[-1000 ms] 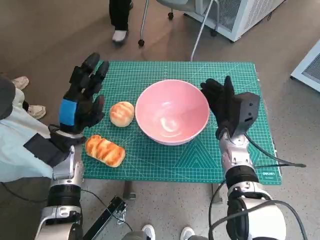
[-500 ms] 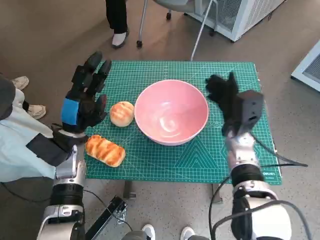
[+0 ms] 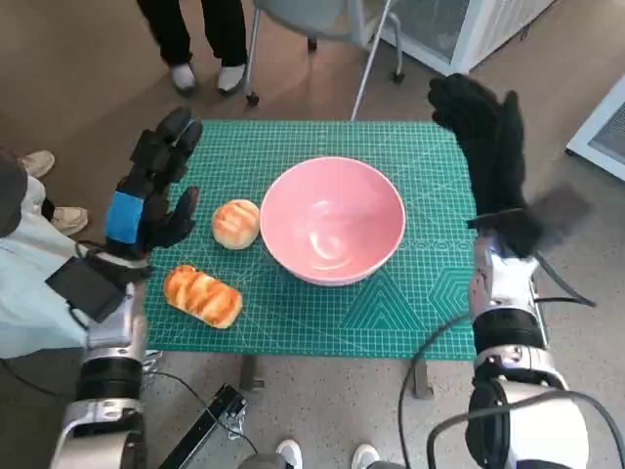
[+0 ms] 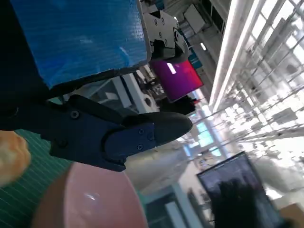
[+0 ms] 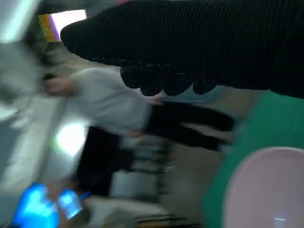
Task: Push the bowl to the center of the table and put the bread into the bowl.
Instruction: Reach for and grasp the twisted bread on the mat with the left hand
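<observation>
Pale pink bowl (image 3: 333,219), glossy and empty, sits mid-tabletop (image 3: 293,313) with a round golden bun (image 3: 237,223) just left of it and a browned, ridged loaf (image 3: 203,294) nearer the front-left edge; left hand (image 3: 151,191) and right hand (image 3: 485,137) both raised, fingers spread, holding nothing.

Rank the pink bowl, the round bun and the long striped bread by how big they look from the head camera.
1. Pink bowl, clearly largest.
2. Long striped bread.
3. Round bun, only a little smaller than the long bread; those two are close, so that order is less sure.
</observation>
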